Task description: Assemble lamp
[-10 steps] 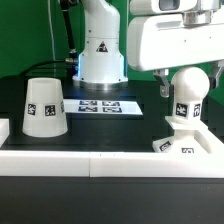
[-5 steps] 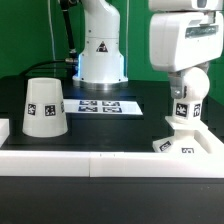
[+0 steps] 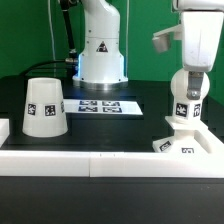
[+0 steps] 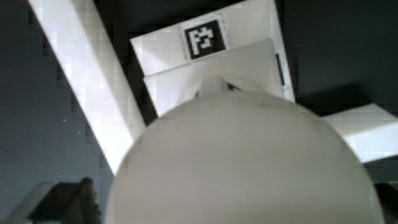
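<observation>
Black table [image 3: 110, 135]; bulb [image 4: 231, 165] blocks wrist view, jaws open.

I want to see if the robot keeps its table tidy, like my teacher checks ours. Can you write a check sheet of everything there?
Surface: black table with white rails along its edge; the marker board lies flat mid-table.
Job's things: the bulb stands upright on the base at the exterior view's right. The shade stands apart at the left, wide end down.
Clutter: nothing seen.
Grippers: the gripper hangs just above the bulb. Its fingers are open.
Cables: dark cables behind the arm's pedestal.
Surroundings: green backdrop.
</observation>
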`<state>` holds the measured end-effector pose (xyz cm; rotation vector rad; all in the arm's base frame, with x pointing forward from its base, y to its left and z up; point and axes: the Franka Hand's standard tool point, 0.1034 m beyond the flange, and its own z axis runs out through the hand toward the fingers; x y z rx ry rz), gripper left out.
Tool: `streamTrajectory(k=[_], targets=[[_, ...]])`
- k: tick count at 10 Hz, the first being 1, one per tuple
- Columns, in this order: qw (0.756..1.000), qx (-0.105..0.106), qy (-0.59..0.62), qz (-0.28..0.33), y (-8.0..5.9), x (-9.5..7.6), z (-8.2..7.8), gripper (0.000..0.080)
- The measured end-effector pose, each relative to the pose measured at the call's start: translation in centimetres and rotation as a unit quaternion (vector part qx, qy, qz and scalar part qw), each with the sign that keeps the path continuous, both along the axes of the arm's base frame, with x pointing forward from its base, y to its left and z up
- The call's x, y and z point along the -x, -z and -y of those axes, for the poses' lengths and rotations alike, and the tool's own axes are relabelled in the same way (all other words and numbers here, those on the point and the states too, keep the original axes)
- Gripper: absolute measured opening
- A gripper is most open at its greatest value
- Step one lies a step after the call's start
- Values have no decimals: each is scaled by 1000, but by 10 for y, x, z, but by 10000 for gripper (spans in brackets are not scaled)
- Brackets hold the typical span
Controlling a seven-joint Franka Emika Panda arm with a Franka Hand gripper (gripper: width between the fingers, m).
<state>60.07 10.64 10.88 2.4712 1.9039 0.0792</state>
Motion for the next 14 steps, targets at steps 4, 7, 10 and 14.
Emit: streamTrajectory(k=[4, 7, 10, 14], targets=[[1000, -1, 10, 0, 0, 0, 2, 576], [995, -7, 104, 1, 0, -2, 11, 576], [955, -21, 296, -3, 0, -3, 10, 577], [901, -30, 432, -5, -1, -4, 11, 578]])
